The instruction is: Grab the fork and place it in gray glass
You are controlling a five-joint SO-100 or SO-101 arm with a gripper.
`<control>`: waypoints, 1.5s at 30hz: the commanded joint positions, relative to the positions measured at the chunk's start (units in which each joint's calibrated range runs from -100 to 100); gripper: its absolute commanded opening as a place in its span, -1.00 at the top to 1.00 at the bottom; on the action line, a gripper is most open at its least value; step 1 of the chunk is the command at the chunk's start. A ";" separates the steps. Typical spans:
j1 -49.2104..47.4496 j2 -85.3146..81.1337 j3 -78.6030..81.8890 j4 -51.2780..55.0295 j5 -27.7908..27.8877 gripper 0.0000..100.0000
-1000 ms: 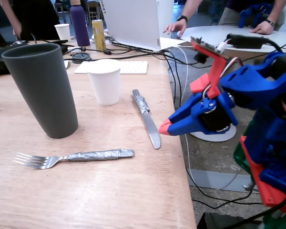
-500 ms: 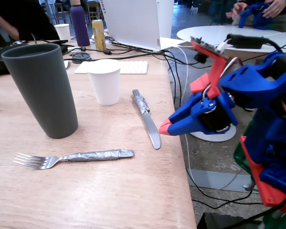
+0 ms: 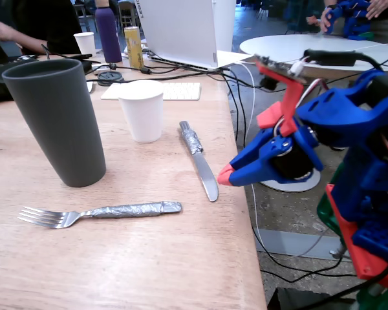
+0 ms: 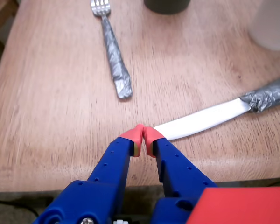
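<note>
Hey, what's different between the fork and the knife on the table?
The fork ends in tines; the knife ends in a smooth flat blade. In the fixed view the fork lies crosswise in front of the gray glass, while the knife runs lengthwise beside the white cup. Both lie flat on the wood with handles wrapped in crinkled silver tape.

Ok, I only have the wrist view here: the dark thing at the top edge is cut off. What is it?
Observer: In the fixed view it is the gray glass, a tall tapered tumbler standing upright.
Operator: Where is it relative to the fork?
Observer: The fork lies flat just in front of its base, tines pointing left in that view.
Operator: And the blurred white object?
Observer: A white paper cup, upright, between the glass and the knife.
Operator: Gripper over the table?
Observer: The gripper hangs near the table's right edge, beside the knife's tip.
</note>
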 commanded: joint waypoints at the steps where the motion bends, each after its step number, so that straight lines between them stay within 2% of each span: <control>1: -0.07 11.19 -14.64 0.33 -0.34 1.00; 6: -0.07 31.17 -36.91 2.55 -0.05 1.00; 12: -0.07 49.27 -60.04 19.30 -0.44 1.00; 16: -0.07 61.96 -69.47 18.80 -0.44 1.00; 27: -2.10 78.34 -84.29 18.48 0.44 1.00; 31: -2.10 83.49 -88.82 18.48 3.42 1.00; 35: -2.27 92.75 -94.77 18.48 3.47 1.00; 40: -10.90 101.41 -102.32 18.48 3.47 1.00; 45: -10.90 106.38 -106.76 18.48 3.47 1.00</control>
